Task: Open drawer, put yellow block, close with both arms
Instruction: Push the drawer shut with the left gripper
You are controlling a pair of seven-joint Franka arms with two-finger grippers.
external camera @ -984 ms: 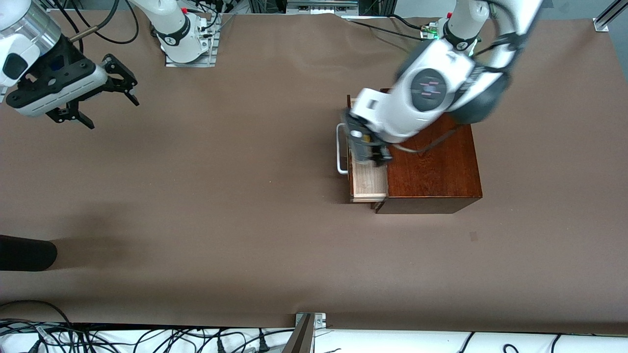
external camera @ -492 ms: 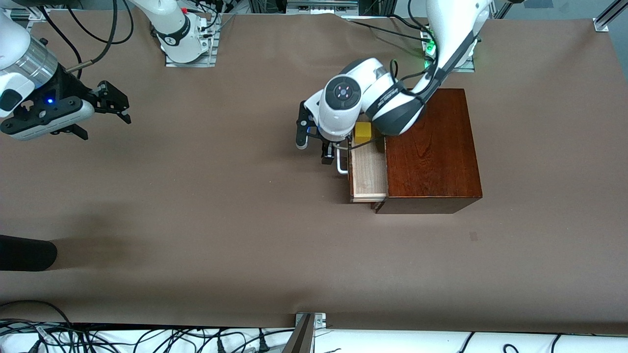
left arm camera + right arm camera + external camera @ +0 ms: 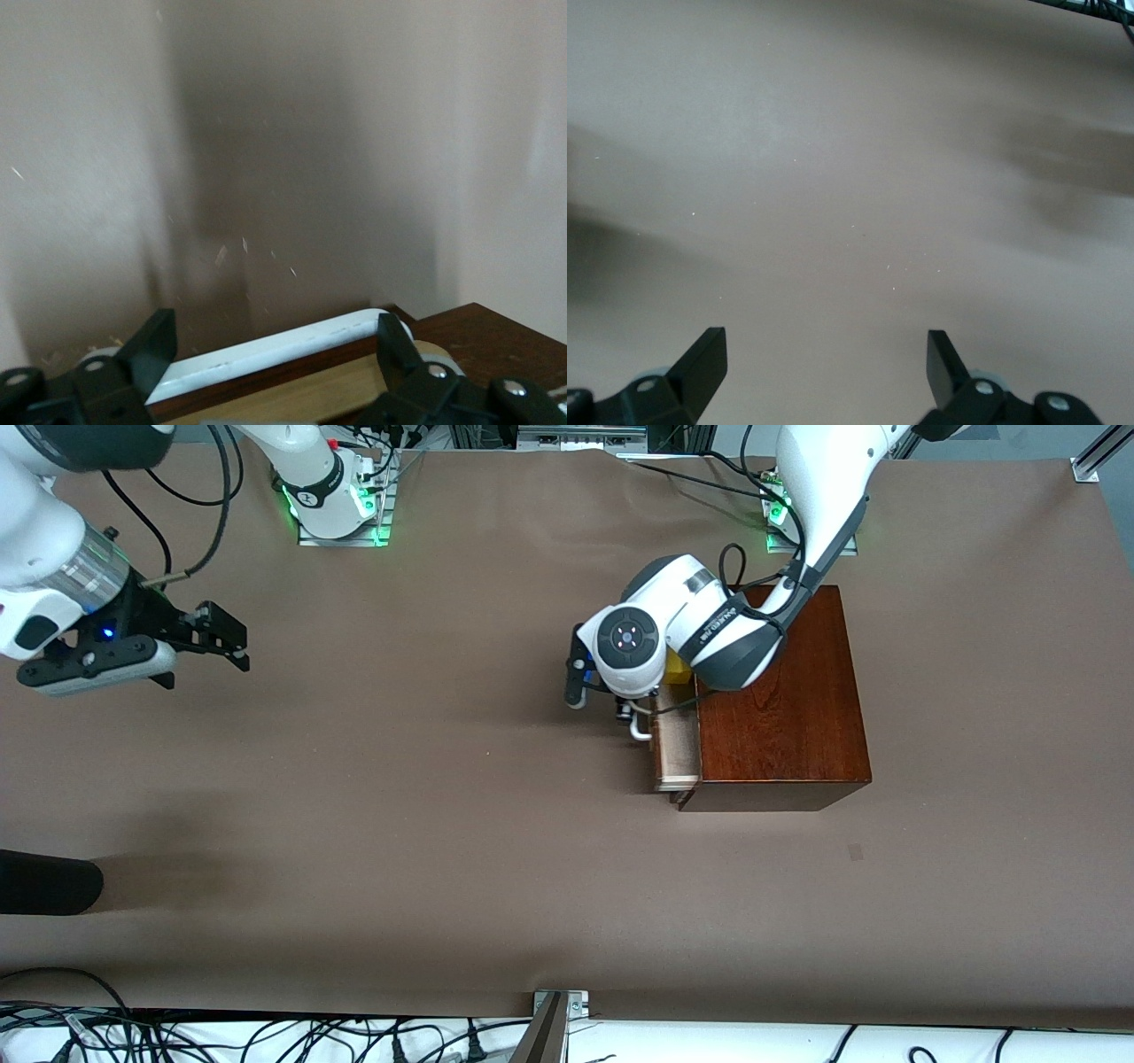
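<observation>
A dark reddish-brown wooden box [image 3: 780, 700] stands toward the left arm's end of the table. Its drawer [image 3: 678, 748] is out by a narrow strip of pale wood. The white loop handle [image 3: 640, 731] shows under the left wrist. My left gripper [image 3: 601, 698] is low at the drawer front, open. In the left wrist view its fingers [image 3: 152, 343] stand at the two ends of the handle [image 3: 275, 347]. Only a sliver of the yellow block [image 3: 677, 671] shows in the drawer, under the left arm. My right gripper [image 3: 208, 636] hangs open and empty over bare table [image 3: 824, 354].
A dark rounded object [image 3: 44, 881] lies at the table edge on the right arm's end, nearer the camera. Cables and a metal bracket [image 3: 558, 1010] run along the near edge. The brown cloth [image 3: 399, 797] spreads between the two arms.
The drawer has slid inward, leaving a narrower pale strip. My left gripper moved with the handle toward the box, and the arm now covers most of the yellow block. The right gripper shifted slightly.
</observation>
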